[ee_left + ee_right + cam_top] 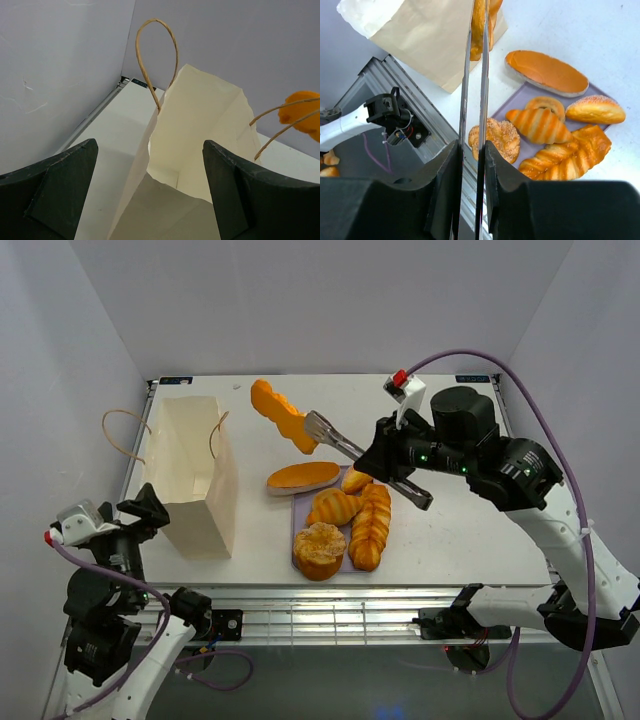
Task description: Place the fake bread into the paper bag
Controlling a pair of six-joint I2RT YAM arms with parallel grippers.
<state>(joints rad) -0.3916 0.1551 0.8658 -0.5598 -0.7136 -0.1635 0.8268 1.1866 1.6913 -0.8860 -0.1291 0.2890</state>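
The right tool (470, 150) was clenched tight on the handles of the silver tongs (345, 443), and the tongs' tips pinched one piece of fake bread (283, 415) by its end. It hung in the air just right of the paper bag (190, 475), up by the bag's far corner and not yet over it. Over at the bag's near side, the left tool (150, 150) stood spread wide, gripping nothing. The other pieces sat on the lavender tray (512, 102) on the bench, right of the bag and well apart from it: a braided loaf (370, 525), a croissant (335, 505) and a round bun (320, 548), with the long flat loaf (303, 477) at the tray's edge nearest the bag. That glossy plastic looked light and stiff but slick, so metal tips on one end seemed a risky hold. A pinch nearer the middle would likely have stopped it swinging or sliding free.
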